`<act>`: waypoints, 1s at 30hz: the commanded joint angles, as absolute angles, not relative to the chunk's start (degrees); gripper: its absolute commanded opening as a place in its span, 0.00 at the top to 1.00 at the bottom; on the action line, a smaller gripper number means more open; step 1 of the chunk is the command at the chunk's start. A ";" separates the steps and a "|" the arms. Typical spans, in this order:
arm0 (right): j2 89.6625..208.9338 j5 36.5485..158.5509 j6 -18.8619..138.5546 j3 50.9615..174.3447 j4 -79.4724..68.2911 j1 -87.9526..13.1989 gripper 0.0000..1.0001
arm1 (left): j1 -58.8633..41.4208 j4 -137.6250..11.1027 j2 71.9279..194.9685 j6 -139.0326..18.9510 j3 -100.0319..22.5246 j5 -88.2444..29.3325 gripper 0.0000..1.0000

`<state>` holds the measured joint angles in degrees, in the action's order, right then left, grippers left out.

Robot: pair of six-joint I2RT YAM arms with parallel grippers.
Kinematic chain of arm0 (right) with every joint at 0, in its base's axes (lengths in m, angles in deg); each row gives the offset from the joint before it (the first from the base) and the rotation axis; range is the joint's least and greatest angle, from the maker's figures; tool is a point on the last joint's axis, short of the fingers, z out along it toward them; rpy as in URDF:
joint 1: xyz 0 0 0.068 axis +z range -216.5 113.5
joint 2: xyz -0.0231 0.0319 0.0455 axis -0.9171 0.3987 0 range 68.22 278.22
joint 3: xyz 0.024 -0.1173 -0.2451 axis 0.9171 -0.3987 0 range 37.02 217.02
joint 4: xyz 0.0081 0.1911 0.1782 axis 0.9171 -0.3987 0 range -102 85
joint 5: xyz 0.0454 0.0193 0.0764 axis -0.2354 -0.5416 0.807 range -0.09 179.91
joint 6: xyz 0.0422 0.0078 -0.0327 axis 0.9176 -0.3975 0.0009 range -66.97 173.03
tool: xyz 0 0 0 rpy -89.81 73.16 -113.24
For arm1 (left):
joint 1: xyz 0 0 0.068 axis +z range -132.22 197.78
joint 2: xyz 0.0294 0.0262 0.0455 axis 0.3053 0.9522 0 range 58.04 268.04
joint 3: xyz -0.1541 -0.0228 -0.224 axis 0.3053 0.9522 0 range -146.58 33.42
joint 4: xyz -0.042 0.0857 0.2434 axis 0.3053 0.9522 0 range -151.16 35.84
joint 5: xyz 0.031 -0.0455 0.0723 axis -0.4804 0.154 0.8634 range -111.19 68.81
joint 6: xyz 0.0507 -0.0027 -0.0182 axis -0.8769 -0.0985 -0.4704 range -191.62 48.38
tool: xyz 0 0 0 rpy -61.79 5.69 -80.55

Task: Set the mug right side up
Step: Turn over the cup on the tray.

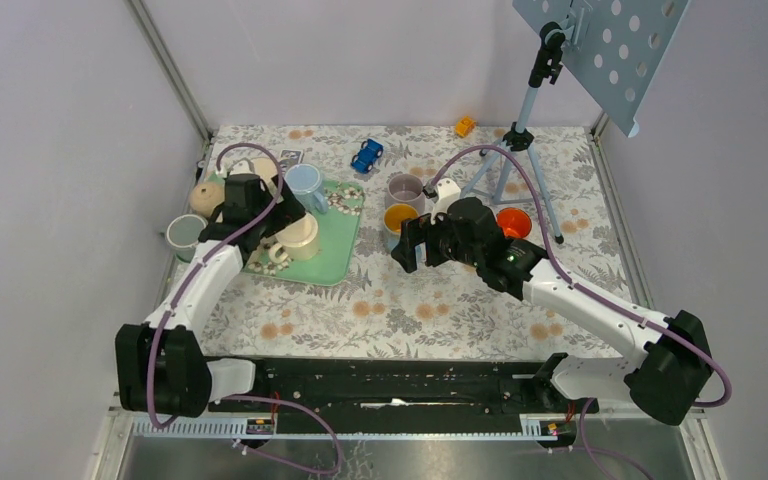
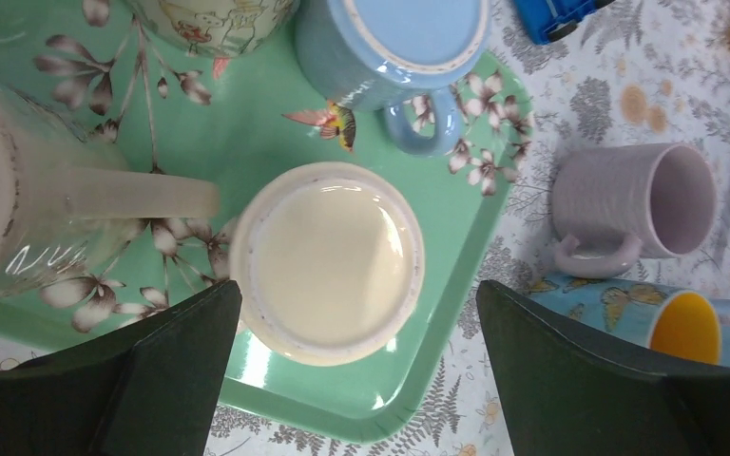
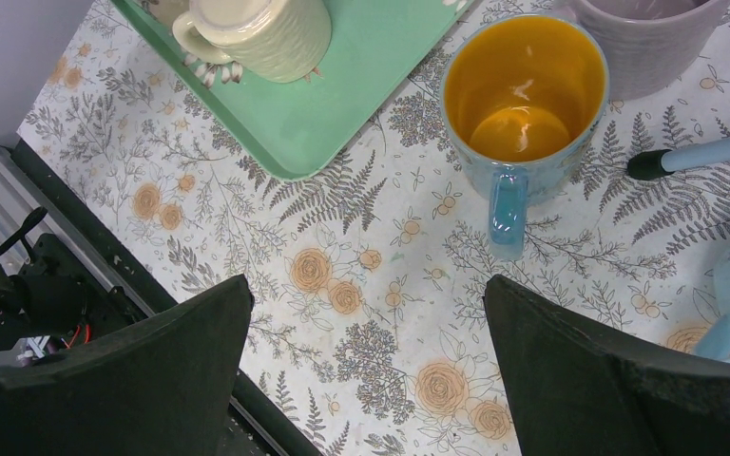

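A cream mug stands upside down, base up, near the front right corner of the green tray; it also shows in the top view and the right wrist view. A light blue mug stands upside down behind it on the tray. My left gripper is open and empty, hovering over the cream mug, jaws wide on either side of it. My right gripper is open and empty above the patterned table, just short of an upright blue mug with a yellow inside, handle toward me.
A lilac mug stands upright behind the blue one. A frosted glass mug and a patterned mug share the tray. A grey-green mug sits left of it. An orange cup, toy car and stand are farther back.
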<state>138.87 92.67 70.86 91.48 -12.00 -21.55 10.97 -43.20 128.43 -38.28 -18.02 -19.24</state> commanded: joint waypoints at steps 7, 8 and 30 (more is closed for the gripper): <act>136.99 93.47 70.89 91.37 -9.83 -21.47 0.00 | 14.29 -45.11 134.30 -39.77 -19.70 -23.84 0.01; 136.94 93.43 70.82 91.22 -9.83 -21.52 0.00 | 14.27 -44.97 134.32 -39.29 -19.30 -22.65 0.01; 137.11 93.76 70.71 90.37 -9.56 -21.52 0.00 | 12.28 -49.38 128.88 -33.05 -8.77 -25.42 0.01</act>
<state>138.21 92.67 70.83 90.71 -11.98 -21.55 13.70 -46.28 131.56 -33.84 -9.68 -23.33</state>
